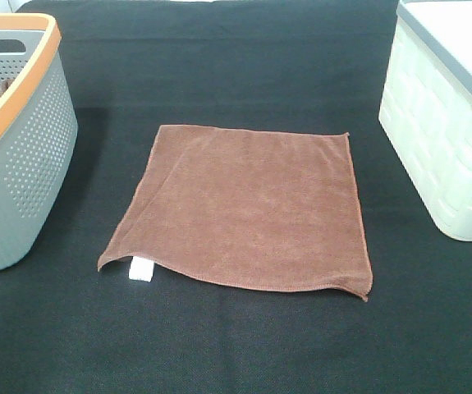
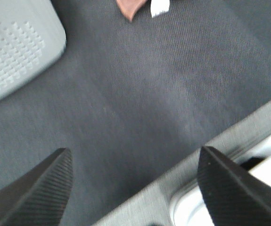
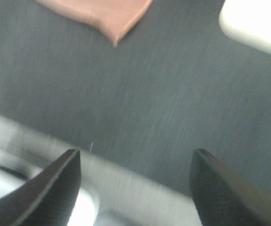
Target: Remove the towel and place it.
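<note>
Rust-brown microfibre, the towel (image 1: 248,209) lies flat mid-frame on the black cloth (image 1: 244,345), hemmed, white tag (image 1: 141,270) at its lower-left corner. Left gripper (image 2: 135,188) and right gripper (image 3: 135,186) hang wide open, empty, well short of it. Risk: pinching only thin hem, or bunching limp fabric. Perforated grey basket (image 1: 30,164) sits upper left.

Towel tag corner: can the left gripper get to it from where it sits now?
Probably yes. The left gripper is open, and only bare black cloth lies between it and the towel corner with the tag. The basket stands off to one side.
</note>
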